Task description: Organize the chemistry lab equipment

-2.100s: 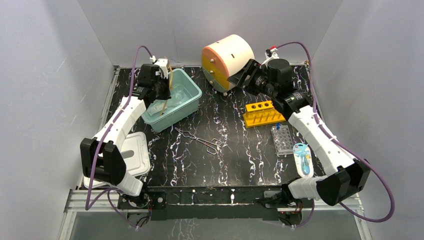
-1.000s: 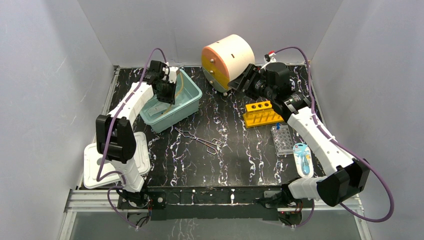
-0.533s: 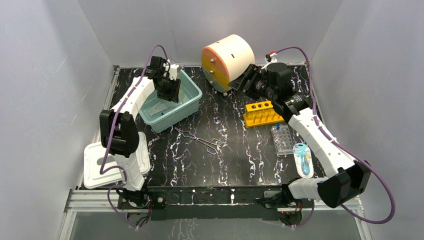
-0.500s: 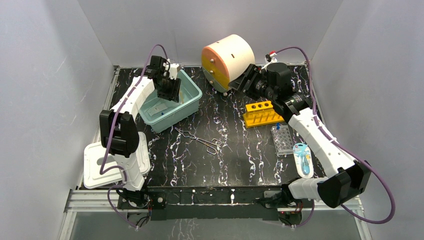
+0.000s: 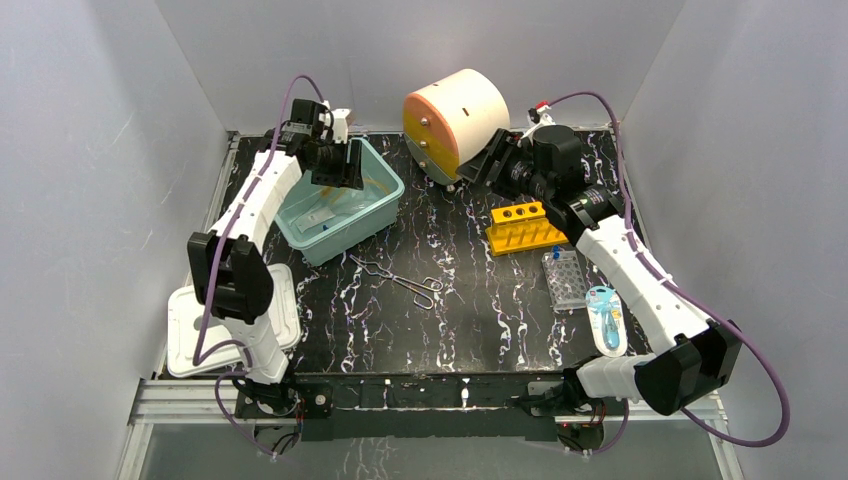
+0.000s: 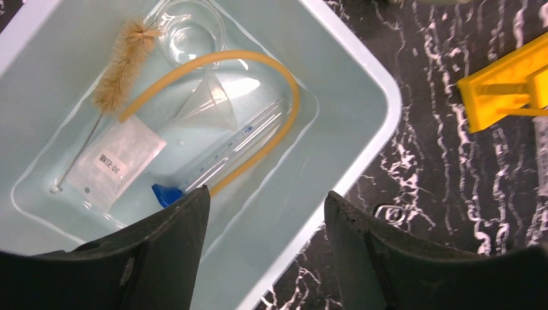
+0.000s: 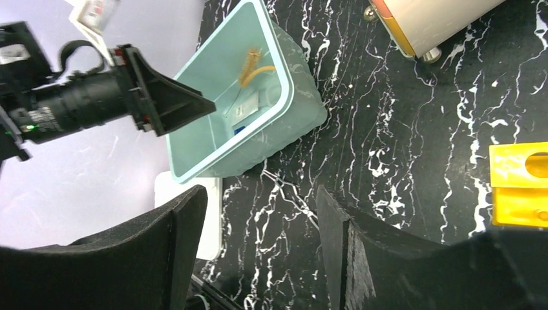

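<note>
The brown brush [image 6: 121,64], clear glass funnel [image 6: 210,106], blue-capped tube [image 6: 220,155] and white packet [image 6: 116,165] lay inside the teal bin [image 6: 362,84] at the desk's [image 5: 480,320] 10 o'clock. The left pincer [image 6: 265,196] hovered above it, released and empty. The right pincer [image 7: 260,190], also released, hung near the yellow holed rack [image 5: 520,228] at 2 o'clock.

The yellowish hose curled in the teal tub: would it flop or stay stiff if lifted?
Probably floppy: the hose lies bent in a loose arc, so its ends would likely droop. It looks thin and light. Dragged out, it might nudge the glass funnel that it curves around.
</note>
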`<action>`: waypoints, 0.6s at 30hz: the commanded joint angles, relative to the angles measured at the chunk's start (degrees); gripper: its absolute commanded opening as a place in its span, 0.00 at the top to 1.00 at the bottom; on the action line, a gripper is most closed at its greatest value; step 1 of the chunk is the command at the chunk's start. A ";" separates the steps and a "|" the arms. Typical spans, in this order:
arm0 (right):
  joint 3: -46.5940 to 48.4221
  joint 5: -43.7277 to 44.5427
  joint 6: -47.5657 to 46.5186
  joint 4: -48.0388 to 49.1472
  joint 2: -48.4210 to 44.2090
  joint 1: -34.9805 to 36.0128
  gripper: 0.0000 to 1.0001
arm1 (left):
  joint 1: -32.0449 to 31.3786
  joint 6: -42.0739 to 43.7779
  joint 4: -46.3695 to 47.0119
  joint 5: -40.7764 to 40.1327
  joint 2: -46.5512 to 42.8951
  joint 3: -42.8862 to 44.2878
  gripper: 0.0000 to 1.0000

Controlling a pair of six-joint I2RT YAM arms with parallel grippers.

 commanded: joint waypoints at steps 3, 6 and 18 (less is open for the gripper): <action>-0.68 4.23 -8.74 0.74 1.67 4.87 0.28 | 0.45 -9.70 6.48 -1.87 -14.32 -5.85 0.30; -1.39 7.99 -11.53 0.30 3.19 8.81 0.27 | 0.58 -11.27 8.55 -3.32 -18.78 -8.43 0.26; -9.81 16.32 -25.47 7.80 8.37 23.01 0.25 | 0.65 -15.60 10.21 -10.64 -28.49 -15.47 0.18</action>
